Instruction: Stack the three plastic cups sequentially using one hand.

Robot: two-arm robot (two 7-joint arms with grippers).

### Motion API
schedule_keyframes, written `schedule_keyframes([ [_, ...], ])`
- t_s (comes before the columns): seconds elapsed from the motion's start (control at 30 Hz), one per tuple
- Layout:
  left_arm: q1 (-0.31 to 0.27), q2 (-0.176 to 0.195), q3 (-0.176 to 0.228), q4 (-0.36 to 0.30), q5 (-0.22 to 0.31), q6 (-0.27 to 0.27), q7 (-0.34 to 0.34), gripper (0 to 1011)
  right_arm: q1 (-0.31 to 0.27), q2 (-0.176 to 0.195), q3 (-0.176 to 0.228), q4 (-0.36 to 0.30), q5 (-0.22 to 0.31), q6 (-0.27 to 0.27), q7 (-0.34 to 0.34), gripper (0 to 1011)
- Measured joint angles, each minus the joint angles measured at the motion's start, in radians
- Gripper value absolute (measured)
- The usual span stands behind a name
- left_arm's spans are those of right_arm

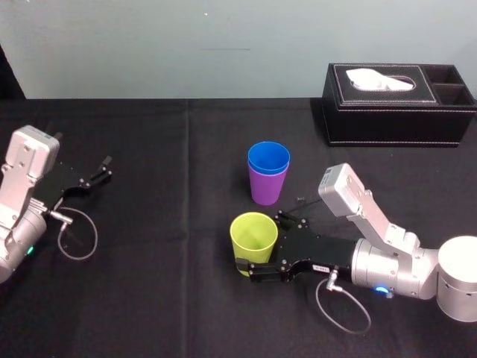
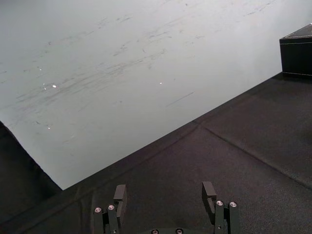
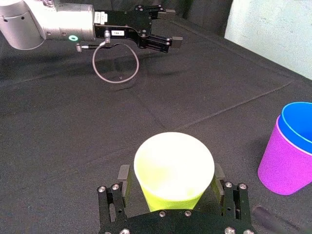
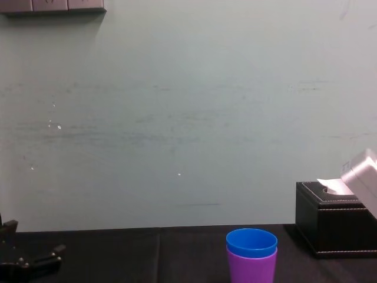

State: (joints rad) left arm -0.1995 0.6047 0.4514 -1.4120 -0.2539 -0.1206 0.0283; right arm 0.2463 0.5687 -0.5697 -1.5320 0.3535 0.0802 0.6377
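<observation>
My right gripper (image 1: 262, 240), spread around the yellow-green cup (image 1: 253, 233) at lower centre on the surface (image 1: 149, 298), should pinch mid-wall, lift straight, centre over the blue cup (image 1: 268, 158) nested in the purple cup (image 1: 266, 190); left gripper (image 1: 100, 171) parked spread, far left.

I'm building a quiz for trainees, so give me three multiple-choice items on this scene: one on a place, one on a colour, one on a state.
1. Where is the yellow-green cup? A between the right end effector's fingers; B on a shelf; C on the floor.
2. Which cup sits inside the purple cup? A yellow-green; B blue; C none.
3. The left end effector, parked on the left, is: A open; B shut; C holding a cup.
Answers: A, the fingers flank it in the right wrist view; B, the blue cup's rim tops the purple one; A, its fingers stand apart.
</observation>
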Motion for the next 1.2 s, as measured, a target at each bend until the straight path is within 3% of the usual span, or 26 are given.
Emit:
schedule_keyframes([
  [0.17,0.000,0.000,0.000,0.000,0.000,0.000,0.000,1011,-0.002,0.001,0.002,-0.002,0.001,-0.001,0.000,995],
  [0.53,0.000,0.000,0.000,0.000,0.000,0.000,0.000,1011,-0.005,0.003,0.005,-0.004,0.003,-0.002,0.000,765],
  [1.2,0.000,0.000,0.000,0.000,0.000,0.000,0.000,1011,-0.007,0.004,0.007,-0.005,0.005,-0.003,-0.001,733],
])
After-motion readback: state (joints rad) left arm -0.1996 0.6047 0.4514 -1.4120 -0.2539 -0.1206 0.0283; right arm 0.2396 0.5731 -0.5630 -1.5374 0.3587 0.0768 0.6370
